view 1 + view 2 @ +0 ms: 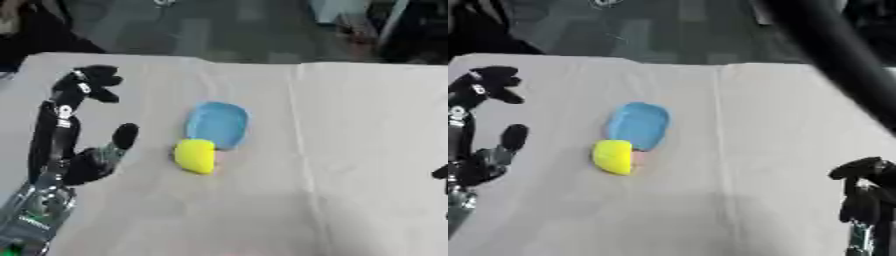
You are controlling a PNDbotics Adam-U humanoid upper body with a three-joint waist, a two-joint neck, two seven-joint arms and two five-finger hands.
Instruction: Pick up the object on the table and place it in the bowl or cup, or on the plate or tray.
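Reach is in hand: left hand (83, 150), fingers spread and empty, is held beside lemon (194, 156) touching dish (217, 124); closing is needed.

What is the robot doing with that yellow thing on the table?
Nothing is being held yet. The yellow object lies on the cloth-covered table, touching the near edge of a blue dish. The left robot hand is raised open beside them, off to their left, with fingers up and touching neither one. The right robot hand shows low at the right edge, away from both. So the yellow object has not been picked up or put in the dish.
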